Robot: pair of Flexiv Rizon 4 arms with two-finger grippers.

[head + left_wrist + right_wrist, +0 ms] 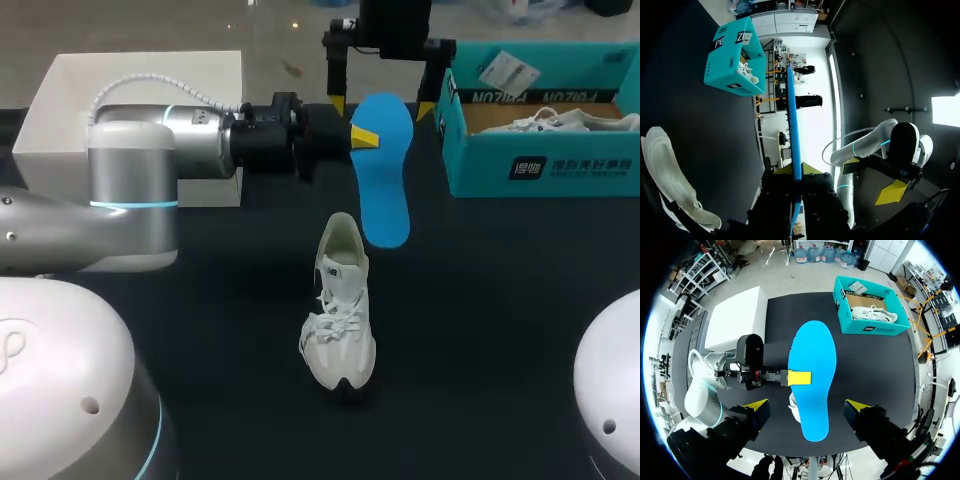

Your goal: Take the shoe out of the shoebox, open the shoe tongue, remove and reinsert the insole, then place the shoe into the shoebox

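While my left pincer (pixel 362 137) clamps the blue insole (pixel 385 175) by its edge, my right pincer (pixel 382 105) hangs spread above it (shoe (pixel 338 310) beneath, shoebox (pixel 540 170) beside).

Bright blue, unpatterned: insole (pixel 383 170). Yellow tip of left gripper (pixel 362 137) on it. Near the insole, shoe (pixel 339 310) off-white, white laces, dark sole edge. Beside the insole, shoebox (pixel 540 150) teal, white lettering, dark label; second shoe (pixel 570 122) inside white. Under all, table (pixel 240 330) flat black. Well apart from the insole, box (pixel 140 100) plain white.
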